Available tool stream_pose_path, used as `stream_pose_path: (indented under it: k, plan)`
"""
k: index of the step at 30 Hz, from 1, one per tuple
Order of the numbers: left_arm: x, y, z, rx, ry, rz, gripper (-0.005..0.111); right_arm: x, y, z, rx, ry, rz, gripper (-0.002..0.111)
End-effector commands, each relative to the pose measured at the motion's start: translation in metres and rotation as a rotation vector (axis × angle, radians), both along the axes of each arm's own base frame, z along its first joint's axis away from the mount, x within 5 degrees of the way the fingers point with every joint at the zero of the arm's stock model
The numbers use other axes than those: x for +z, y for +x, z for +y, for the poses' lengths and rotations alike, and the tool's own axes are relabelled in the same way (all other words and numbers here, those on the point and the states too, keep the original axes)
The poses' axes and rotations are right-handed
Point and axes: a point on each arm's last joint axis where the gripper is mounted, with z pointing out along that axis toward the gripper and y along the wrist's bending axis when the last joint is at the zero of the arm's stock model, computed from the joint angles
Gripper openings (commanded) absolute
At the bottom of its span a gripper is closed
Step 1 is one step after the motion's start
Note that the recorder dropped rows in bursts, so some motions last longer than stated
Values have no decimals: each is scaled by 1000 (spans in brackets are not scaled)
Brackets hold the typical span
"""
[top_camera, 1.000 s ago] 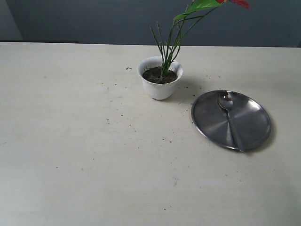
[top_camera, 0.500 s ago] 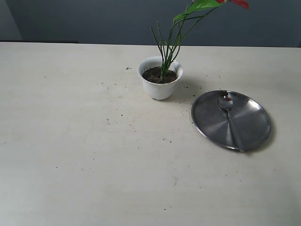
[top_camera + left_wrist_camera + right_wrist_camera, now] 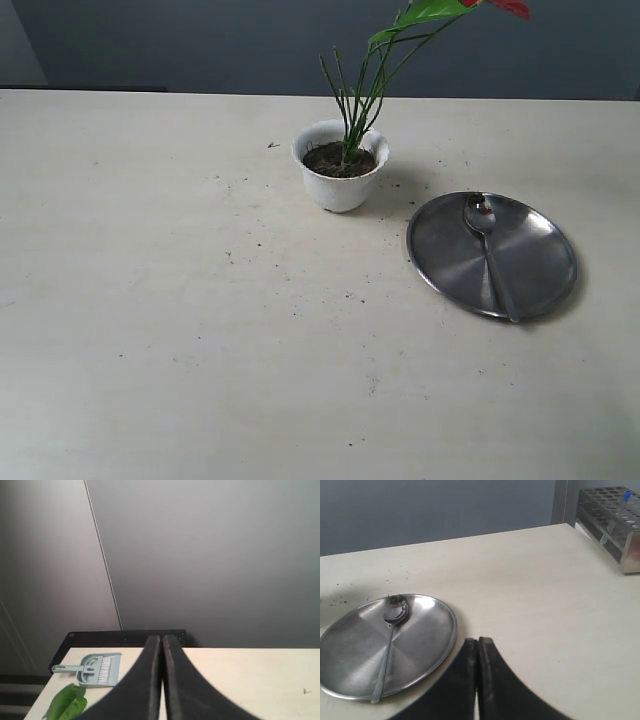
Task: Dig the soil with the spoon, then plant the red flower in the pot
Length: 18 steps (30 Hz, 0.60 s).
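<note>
Red flower (image 3: 430, 10) rooted in dark soil (image 3: 338, 160) of the white pot (image 3: 340, 188), upper centre — stems lean right. Spoon (image 3: 480, 214) on plate (image 3: 445, 252); left gripper (image 3: 161, 644) and right gripper (image 3: 478, 646) closed, empty.

Exterior view from above and low right wrist view share the plate (image 3: 450, 255).

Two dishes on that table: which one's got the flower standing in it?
The small white pot, filled with dark soil: the red flower rises on its stems from it. The flat steel plate beside it holds only the spoon.
</note>
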Motion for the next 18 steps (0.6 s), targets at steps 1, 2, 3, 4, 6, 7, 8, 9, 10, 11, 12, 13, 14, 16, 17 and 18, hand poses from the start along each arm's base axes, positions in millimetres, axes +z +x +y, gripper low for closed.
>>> stream_pose_path:
  k: [1,2,3,4,6,7,8,9,10,11,12,13,14,16,17,18]
  plan:
    - [-17,4,-2,-14,-42,41,0,0,0,-1,-5,-8,-13,-1]
    - [-22,5,-2,-19,-59,52,0,0,0,-1,-5,-8,-13,-1]
    - [-26,6,-3,-26,-70,55,0,0,0,-1,-5,-8,-13,-1]
    - [-31,7,-4,-34,-80,57,0,0,0,-1,-5,-8,-13,-1]
    - [-38,4,-6,-51,-99,38,0,0,0,-1,-5,-8,-13,-1]
    - [-41,2,-6,-58,-97,26,0,0,0,-1,-5,-8,-13,-1]
    - [-44,0,-7,-66,-93,9,0,0,0,-1,-5,-8,-13,-1]
    - [-47,-3,-8,-74,-90,-10,0,0,0,-1,-5,-8,-13,-1]
    - [-50,-6,-9,-81,-87,-26,0,0,0,-1,-5,-8,-13,-1]
    - [-53,-9,-10,-88,-84,-45,0,0,0,-1,-5,-8,-13,-1]
    - [-57,-13,-11,-95,-81,-61,0,0,0,-1,-5,-8,-13,-1]
    - [-61,-17,-11,-101,-78,-77,0,0,0,-1,-5,-8,-13,-1]
    - [-65,-21,-12,-108,-75,-95,0,0,0,-1,-5,-8,-13,-1]
    - [-72,-28,-14,-121,-74,-129,0,0,0,-1,-5,-8,-13,-1]
    - [-77,-32,-15,-129,-80,-148,0,0,0,-1,-5,-8,-13,-1]
    - [-81,-35,-16,-137,-85,-166,0,0,0,0,-5,-4,-13,-1]
